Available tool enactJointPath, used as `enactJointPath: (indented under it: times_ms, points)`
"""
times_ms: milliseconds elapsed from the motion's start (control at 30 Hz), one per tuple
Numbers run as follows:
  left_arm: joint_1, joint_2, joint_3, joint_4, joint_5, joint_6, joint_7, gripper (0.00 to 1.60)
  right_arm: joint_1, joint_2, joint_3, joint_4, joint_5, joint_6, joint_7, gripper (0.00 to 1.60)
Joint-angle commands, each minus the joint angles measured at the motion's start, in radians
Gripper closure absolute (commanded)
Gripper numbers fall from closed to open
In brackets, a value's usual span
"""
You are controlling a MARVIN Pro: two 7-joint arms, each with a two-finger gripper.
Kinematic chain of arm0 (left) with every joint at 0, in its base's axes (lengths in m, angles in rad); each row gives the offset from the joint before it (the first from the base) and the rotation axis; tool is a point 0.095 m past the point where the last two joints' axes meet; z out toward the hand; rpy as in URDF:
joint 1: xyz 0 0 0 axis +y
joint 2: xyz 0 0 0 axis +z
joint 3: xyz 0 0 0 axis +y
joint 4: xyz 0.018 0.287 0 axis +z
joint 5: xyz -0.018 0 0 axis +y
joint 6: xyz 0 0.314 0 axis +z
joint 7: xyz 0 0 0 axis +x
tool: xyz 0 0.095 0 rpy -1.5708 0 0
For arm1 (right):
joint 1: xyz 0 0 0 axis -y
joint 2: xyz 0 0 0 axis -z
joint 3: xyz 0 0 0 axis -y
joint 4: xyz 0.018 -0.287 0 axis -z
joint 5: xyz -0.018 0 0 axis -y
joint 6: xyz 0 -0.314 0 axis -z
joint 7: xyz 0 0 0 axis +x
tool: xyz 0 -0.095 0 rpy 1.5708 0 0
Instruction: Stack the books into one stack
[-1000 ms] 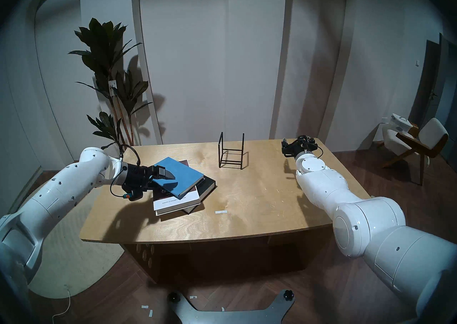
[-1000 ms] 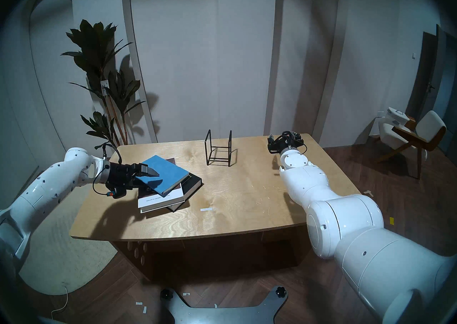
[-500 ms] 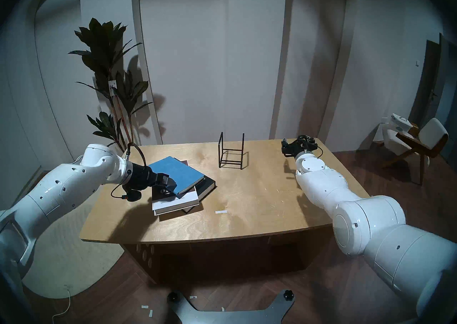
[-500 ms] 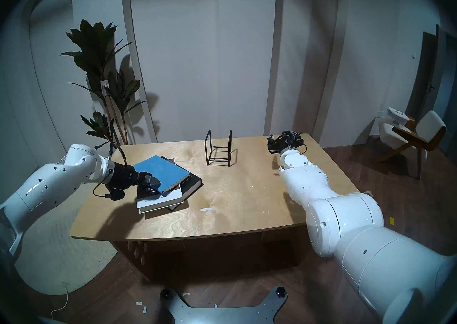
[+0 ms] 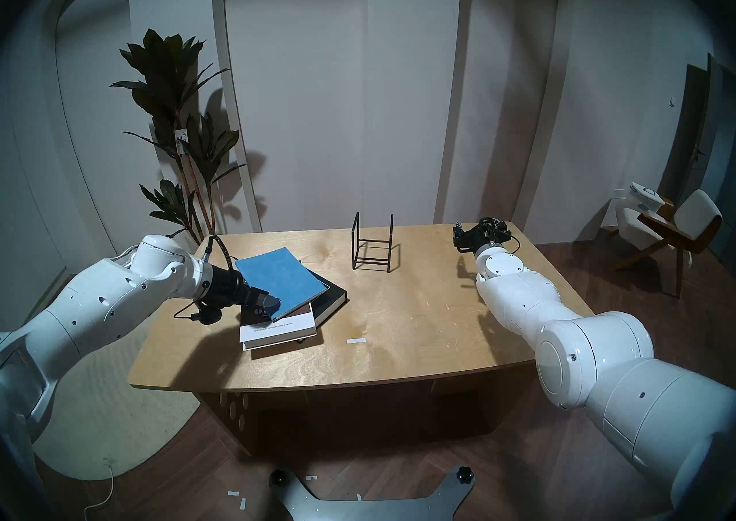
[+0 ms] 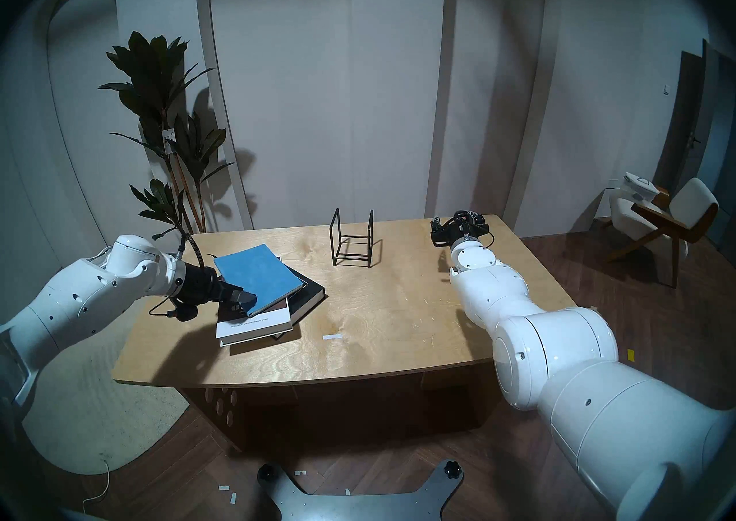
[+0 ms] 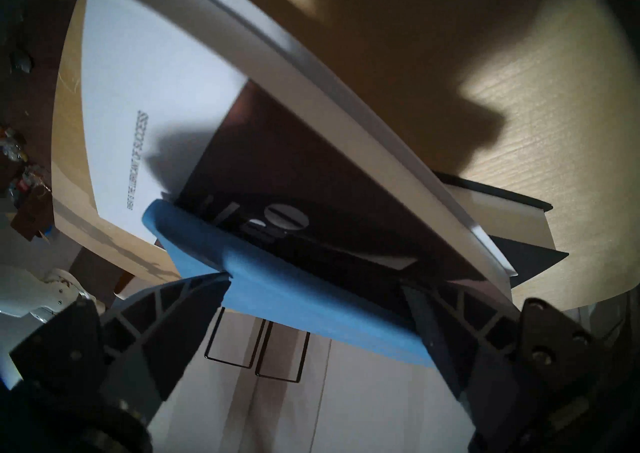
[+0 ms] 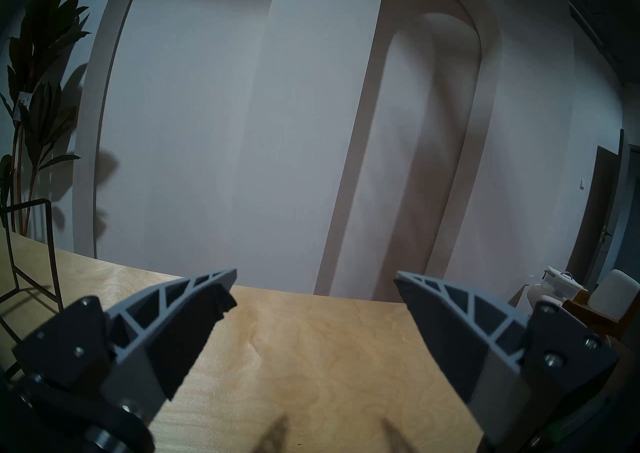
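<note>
Patience: level the blue book (image 5: 278, 283), pinched at its 7 o'clock corner by the left tool (image 5: 269, 305), over the brown book (image 5: 278, 329) and black book (image 5: 332, 301) at the counter's (image 5: 398, 329) 9 o'clock; lower flat, then release. Right tool (image 8: 315, 289) spread, idle.

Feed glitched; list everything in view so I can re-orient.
blue book: one, blue, tilted atop pile
brown book: one, brown and white, mid-pile
black book: one, black, pile's bottom
wire rack: one, black, table's far middle
tape strip: one, white, on table
table: one, light wood, centre
plant: one, dark green, behind table's left
chair: one, white, far right
left claw: one, black, around blue book's corner, grip unclear
right claw: one, grey, open, over table's far right
</note>
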Motion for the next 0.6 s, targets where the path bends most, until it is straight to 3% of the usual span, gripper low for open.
enactJointPath:
  times_ms: [0,133,200,233,400,467,567]
  points:
    - [-0.05,0.06,-0.003,-0.003,0.109,0.121,0.059,0.0,0.035,0.0,0.002,-0.005,0.0,-0.021,-0.002,0.0]
    - [-0.064,0.053,-0.029,-0.03,0.115,0.191,0.093,0.0,0.037,-0.001,0.004,-0.001,-0.002,-0.023,-0.002,0.0]
    - [-0.059,0.048,-0.055,-0.034,0.061,0.22,0.125,0.0,0.038,-0.001,0.005,0.002,-0.003,-0.024,-0.002,0.0]
    - [-0.056,0.04,-0.072,-0.034,0.01,0.199,0.146,0.0,0.038,-0.001,0.005,0.002,-0.004,-0.024,-0.002,0.0]
    - [-0.052,0.06,-0.101,-0.071,-0.054,0.147,0.203,0.0,0.043,-0.002,0.007,0.01,-0.007,-0.03,-0.002,0.0]
    - [-0.064,0.094,-0.08,-0.089,-0.034,0.077,0.217,0.0,0.046,-0.002,0.008,0.017,-0.008,-0.036,-0.002,0.0]
    - [-0.065,0.124,-0.049,-0.075,0.002,0.037,0.2,0.0,0.049,-0.003,0.009,0.024,-0.009,-0.04,-0.002,0.0]
